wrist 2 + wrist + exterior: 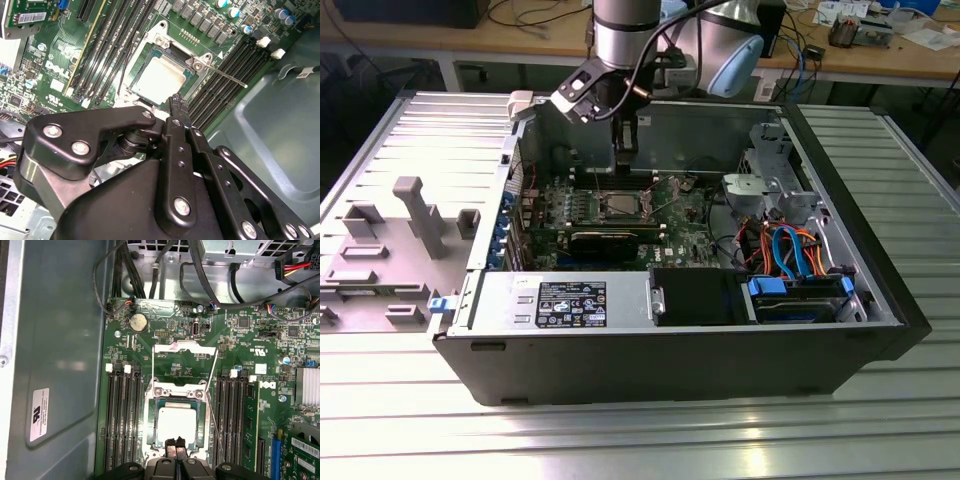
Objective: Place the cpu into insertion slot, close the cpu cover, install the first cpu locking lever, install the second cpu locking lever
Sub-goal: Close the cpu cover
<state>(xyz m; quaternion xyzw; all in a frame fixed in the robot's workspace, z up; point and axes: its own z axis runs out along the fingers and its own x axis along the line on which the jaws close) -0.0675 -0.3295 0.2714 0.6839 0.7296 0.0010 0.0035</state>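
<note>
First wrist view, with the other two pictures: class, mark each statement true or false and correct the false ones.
1. The cpu lies in the insertion slot. True.
2. The hand grips the cpu. False: the hand is shut and holds nothing, with its tips by the cpu's edge.
3. Black memory slots flank the socket on both sides. True.
4. The computer case is closed up. False: its side is open and the board shows.

Flat square cpu [176,422], dull silver top up, seated level in the insertion slot [149,440] near the middle of the green circuit board [250,340]. Silvery cpu cover [177,390] framing the chip; latched or not, cannot tell. Thin locking lever [225,77] angled away from the slot.
</note>
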